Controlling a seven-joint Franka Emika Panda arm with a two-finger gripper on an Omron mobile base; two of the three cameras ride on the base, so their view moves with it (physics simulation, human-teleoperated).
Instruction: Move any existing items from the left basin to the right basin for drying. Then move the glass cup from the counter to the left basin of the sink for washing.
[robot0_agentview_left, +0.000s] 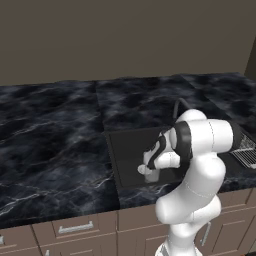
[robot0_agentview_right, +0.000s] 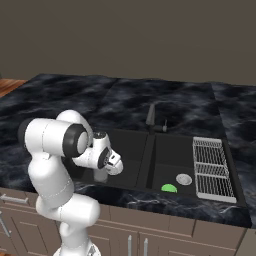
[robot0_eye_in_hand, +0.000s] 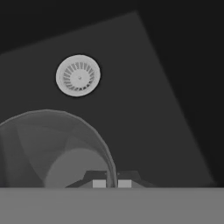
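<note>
Over the left basin (robot0_agentview_right: 122, 160) of the sink (robot0_agentview_right: 150, 131) the claw (robot0_eye_in_hand: 111, 183) was clenched on the rim of the glass cup (robot0_eye_in_hand: 57, 148). The hand view showed both finger tips pressed together with the thin clear wall between them, and under the cup lay the dark floor of the basin with its round silver drain (robot0_eye_in_hand: 78, 75). In the left base view the cup (robot0_agentview_left: 151, 173) hung below the hand, low inside the basin near its front wall. Whether its bottom touched the floor already, I could not tell.

The green lump (robot0_agentview_right: 169, 188) lay in the right basin (robot0_agentview_right: 172, 150), near the front wall and just beside the drain (robot0_agentview_right: 184, 179) of that basin, next to the wire rack (robot0_agentview_right: 214, 169). So the first part of the task looked done, as far as I could judge.

The second part seemed almost done too: the cup was off the bench (robot0_agentview_left: 50, 145) and inside the left basin. What remained, in my opinion, was to set it down fully, release the fingers and pull the arm out without knocking the cup over.
</note>
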